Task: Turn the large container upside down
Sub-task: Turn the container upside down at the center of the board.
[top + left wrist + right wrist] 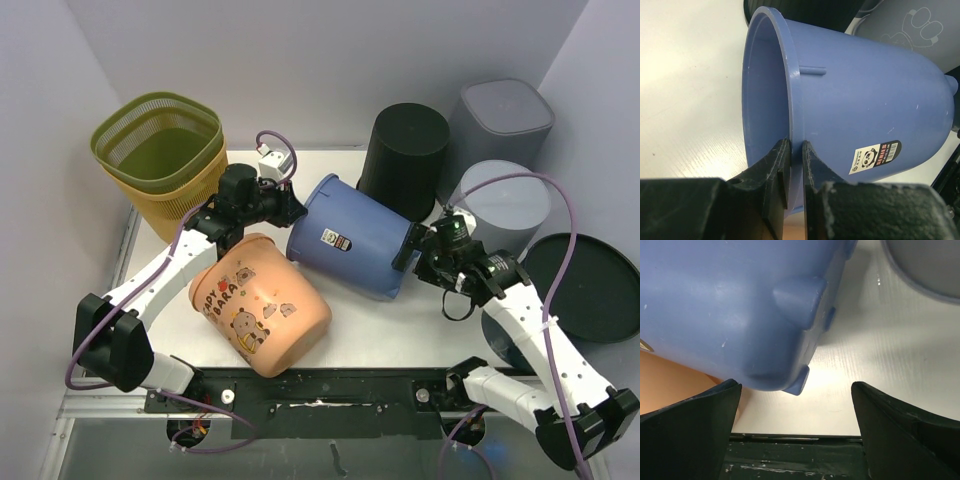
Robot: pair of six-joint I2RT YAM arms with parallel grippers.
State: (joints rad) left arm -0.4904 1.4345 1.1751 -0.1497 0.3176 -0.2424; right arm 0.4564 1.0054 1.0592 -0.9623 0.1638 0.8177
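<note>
Lying on its side at the centre of the top view, the blue bucket (352, 240) has its mouth toward the upper left and its base toward the right. My left tool (795, 150) is closed on the rim, one finger inside the wall and one outside. My right tool (796, 386) stands wide open around the base, gripping nothing. The orange bucket (262, 305) lies just beside it at lower left, and a black bin (405, 145) and grey bins (505, 115) crowd the upper right. My worry is that thin rim pinch. As I rotate, the bucket's weight could twist it out of the left fingers and send it rolling across the desk (400, 335). A wide swing could also knock the black bin or shove the orange bucket.
</note>
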